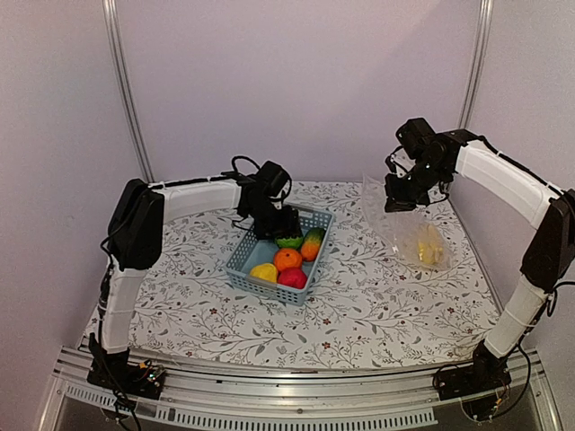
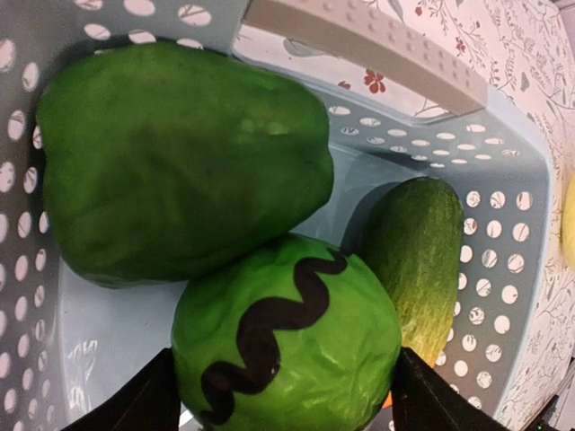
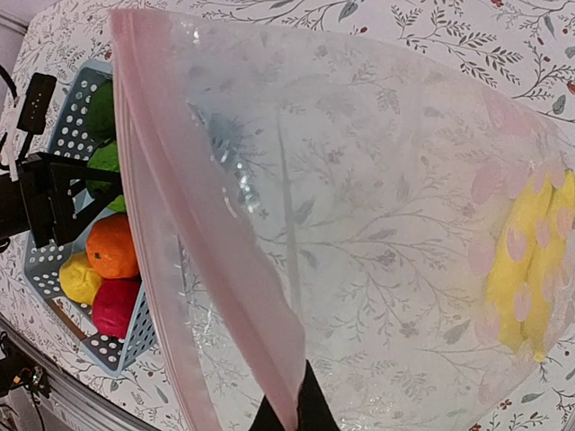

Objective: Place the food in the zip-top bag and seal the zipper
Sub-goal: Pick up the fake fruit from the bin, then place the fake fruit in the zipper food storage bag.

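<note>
**Melon Next in Line as Bag Waits Open**

The left gripper (image 1: pixel 275 224) is reaching down into the basket (image 1: pixel 239 266), its fingers (image 2: pixel 135 406) standing apart on either side of the striped melon (image 2: pixel 287 350). Whether they are touching its skin cannot be told. The straddling stance suggests the melon is being lined up for a lift.

Across the table, well apart from the basket, the right gripper (image 1: pixel 401 199) is pinching the zipper (image 3: pixel 207 269) between closed fingers and holding that edge of the bag (image 1: pixel 406 214) raised. This is probably meant to hold the mouth up and facing the basket for incoming food. The banana (image 1: pixel 429 244) is already lying inside, at the bag's far end on the table.

The overhead view is showing the orange (image 1: pixel 287 259) and apple (image 1: pixel 293 277) waiting at the basket's near end. The left wrist camera is revealing the pepper, which the arm hides from above, pressing against the melon, and the mango (image 2: pixel 418 260) lying just beside it. Only the right wrist view is showing the pink strip running into the fingertips.
</note>
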Robot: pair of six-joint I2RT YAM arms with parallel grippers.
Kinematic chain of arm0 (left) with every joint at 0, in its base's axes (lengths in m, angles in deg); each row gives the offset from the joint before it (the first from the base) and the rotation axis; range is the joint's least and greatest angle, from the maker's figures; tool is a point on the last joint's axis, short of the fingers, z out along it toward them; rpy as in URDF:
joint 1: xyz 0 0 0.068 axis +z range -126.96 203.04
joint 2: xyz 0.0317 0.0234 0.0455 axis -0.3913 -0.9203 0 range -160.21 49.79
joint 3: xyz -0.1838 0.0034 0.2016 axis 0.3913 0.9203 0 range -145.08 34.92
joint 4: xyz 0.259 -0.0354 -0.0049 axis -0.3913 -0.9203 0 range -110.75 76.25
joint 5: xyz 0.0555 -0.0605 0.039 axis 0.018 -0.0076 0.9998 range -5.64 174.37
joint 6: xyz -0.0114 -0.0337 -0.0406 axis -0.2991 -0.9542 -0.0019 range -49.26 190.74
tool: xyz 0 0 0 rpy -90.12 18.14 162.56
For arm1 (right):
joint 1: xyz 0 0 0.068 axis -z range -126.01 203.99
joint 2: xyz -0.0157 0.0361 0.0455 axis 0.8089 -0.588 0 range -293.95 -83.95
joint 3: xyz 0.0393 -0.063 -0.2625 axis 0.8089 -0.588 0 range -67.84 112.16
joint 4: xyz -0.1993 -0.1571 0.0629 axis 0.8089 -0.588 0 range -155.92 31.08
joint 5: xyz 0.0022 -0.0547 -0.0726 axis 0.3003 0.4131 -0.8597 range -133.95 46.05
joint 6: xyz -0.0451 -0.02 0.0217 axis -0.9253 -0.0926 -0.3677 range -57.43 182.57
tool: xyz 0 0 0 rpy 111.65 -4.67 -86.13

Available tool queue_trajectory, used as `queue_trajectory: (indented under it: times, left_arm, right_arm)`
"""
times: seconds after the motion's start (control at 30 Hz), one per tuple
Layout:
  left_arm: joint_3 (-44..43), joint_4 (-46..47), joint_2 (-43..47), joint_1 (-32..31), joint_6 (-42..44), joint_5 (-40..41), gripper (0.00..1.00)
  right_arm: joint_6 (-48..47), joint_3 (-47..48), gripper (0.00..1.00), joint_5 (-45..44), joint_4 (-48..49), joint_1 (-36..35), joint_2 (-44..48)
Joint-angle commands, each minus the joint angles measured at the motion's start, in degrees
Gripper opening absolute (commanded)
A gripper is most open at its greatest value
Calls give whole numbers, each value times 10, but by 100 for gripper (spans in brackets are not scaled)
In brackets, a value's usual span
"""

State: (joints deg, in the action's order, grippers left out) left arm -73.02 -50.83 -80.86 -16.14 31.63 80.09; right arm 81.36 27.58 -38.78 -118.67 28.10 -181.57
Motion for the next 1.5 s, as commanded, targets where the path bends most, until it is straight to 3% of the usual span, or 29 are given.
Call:
queue_trajectory:
  times: [0.0,0.1,0.33,0.57,0.83,1.13,1.47]
  left_arm:
    - [0,-1,10,5,29,-11,69]
    - [-5,-22,36,5,37,-6,62]
    - [7,3,142,-7,39,-27,62]
    - [87,243,226,-37,57,-123,60]
    - [64,383,176,-80,68,-232,59]
    - [14,384,103,-102,30,-213,55]
    - [-37,275,40,-98,-5,-124,52]
  right_arm:
    - [-1,-9,0,5,7,-4,22]
    - [-1,-7,0,7,6,-4,22]
    - [4,0,0,11,4,-4,18]
    - [5,27,0,19,-3,-5,-1]
    - [5,64,0,33,-19,-11,-20]
    - [10,88,0,50,-39,-16,-25]
    - [26,89,0,47,-51,-18,-3]
